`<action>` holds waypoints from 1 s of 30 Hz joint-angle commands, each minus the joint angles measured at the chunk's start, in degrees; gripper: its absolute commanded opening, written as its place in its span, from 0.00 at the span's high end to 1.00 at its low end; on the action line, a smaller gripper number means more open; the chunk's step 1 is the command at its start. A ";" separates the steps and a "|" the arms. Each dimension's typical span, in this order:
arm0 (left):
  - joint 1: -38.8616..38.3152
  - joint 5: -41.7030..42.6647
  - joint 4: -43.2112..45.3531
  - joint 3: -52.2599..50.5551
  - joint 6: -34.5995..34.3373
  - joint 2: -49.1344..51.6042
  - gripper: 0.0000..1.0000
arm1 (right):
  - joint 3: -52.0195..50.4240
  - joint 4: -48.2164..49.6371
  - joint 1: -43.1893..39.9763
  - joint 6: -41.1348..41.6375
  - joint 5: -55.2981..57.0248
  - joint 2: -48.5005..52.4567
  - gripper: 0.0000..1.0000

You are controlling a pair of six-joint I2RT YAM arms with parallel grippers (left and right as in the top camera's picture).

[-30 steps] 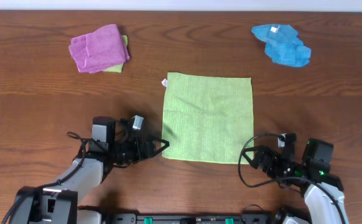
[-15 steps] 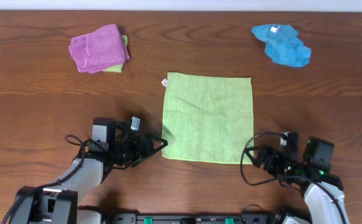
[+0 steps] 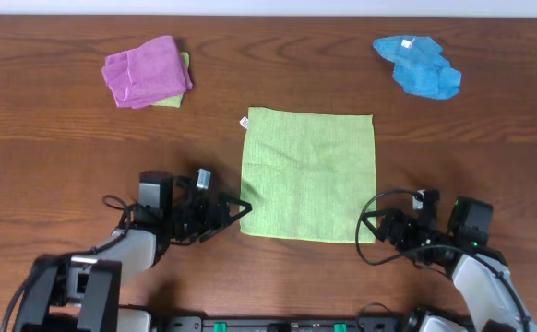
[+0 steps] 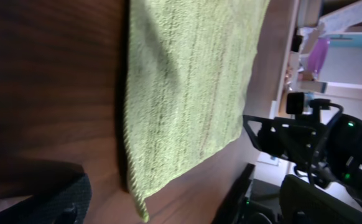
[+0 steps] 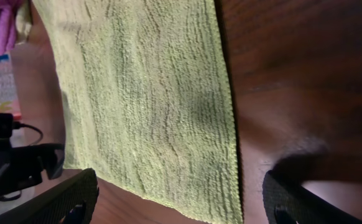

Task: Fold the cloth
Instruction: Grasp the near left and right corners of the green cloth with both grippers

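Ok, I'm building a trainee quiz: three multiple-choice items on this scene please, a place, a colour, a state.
1. The blue cloth lies: A) at the table's far right B) near left C) on the floor.
2. The largest cloth is: A) pink B) lime-green C) white.
3. That cloth is: A) bunched B) folded in half C) spread flat.
Answers: 1 A, far side on the robot's right; 2 B, green in all views; 3 C, all four edges lie open.

No legible text anywhere, white tag (image 3: 244, 122) on the cloth (image 3: 310, 175) corner too small to read
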 commanded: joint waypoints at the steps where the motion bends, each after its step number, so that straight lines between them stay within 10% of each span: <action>1: -0.61 0.04 1.75 -0.09 -1.99 3.39 0.01 | -0.90 -0.57 -0.52 0.37 2.49 1.55 0.14; 30: -7.37 -3.45 9.38 0.07 -7.69 5.57 0.07 | -6.62 7.17 -0.46 6.16 -4.74 1.55 0.15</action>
